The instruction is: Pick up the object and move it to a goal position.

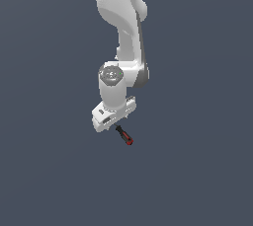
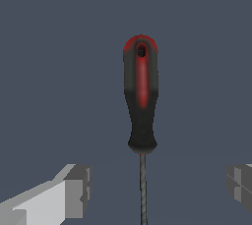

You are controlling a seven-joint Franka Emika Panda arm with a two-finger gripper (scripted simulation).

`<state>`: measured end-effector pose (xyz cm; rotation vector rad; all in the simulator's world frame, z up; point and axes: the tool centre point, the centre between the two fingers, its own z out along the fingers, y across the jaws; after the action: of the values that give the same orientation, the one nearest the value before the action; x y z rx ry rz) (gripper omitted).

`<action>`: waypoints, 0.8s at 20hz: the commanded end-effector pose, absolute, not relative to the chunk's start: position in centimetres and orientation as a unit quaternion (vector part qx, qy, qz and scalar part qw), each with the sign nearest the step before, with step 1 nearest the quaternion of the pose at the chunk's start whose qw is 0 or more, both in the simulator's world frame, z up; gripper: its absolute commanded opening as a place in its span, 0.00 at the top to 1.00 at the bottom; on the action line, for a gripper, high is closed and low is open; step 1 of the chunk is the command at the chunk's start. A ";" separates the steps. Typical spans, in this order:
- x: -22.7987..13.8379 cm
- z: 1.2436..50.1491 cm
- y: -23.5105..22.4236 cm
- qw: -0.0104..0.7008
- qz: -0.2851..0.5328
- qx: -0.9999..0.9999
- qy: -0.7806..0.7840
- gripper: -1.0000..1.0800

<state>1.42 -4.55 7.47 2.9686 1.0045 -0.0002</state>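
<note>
Red-and-black plastic on the screwdriver (image 2: 141, 96) handle fills my wrist view, its thin dark shaft running back between the two fingertips (image 2: 78, 189), which stand spread wide and touch nothing. From the exterior view, my gripper (image 1: 112, 116) hovers right over the tool, which lies flat on the grey floor (image 1: 49, 170). I judge it light, stiff, and liable to roll; the fat handle offers the surest hold.

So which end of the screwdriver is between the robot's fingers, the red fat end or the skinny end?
The skinny end: the thin dark shaft lies between the open end effector fingers, while the red-and-black handle sticks out beyond them.
</note>
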 end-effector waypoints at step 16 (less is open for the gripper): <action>1.2 4.1 -4.5 0.000 0.000 0.939 0.344 0.04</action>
<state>1.32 -4.49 4.91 2.9494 1.0794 0.0012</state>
